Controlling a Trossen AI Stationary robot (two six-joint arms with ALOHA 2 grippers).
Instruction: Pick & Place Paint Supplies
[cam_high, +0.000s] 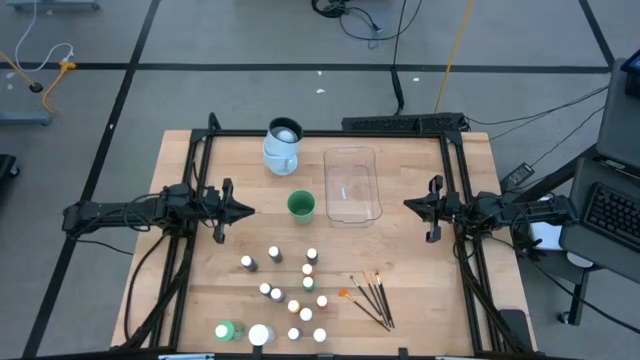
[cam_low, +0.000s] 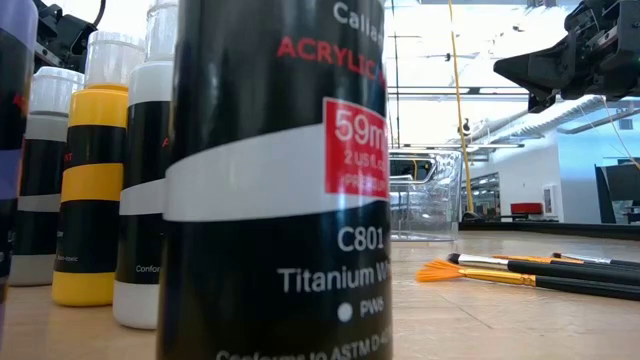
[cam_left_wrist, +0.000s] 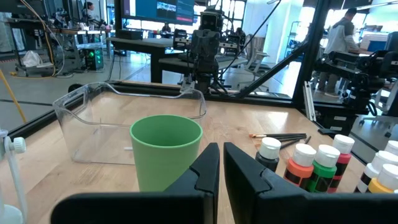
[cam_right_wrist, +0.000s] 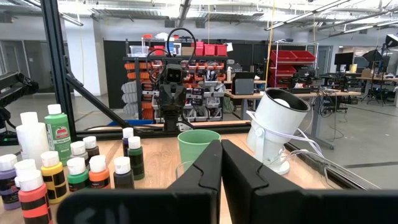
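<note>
Dark arms extend level over the table's side edges, left gripper (cam_high: 246, 211) and right gripper (cam_high: 408, 204) facing each other, both closed and empty. Between them stand a green cup (cam_high: 301, 206) and clear tub (cam_high: 352, 184), contents not discernible. Paint bottles (cam_high: 296, 290) and brushes (cam_high: 372, 296) lie nearer the front edge.

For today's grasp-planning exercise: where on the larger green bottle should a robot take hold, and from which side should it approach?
Grip the green bottle around its body just below the green cap, coming straight down from above. It stands upright at the table's near edge, close beside the white jar, so the fingers should straddle it across the line joining the two, probably from the left arm's side.
</note>
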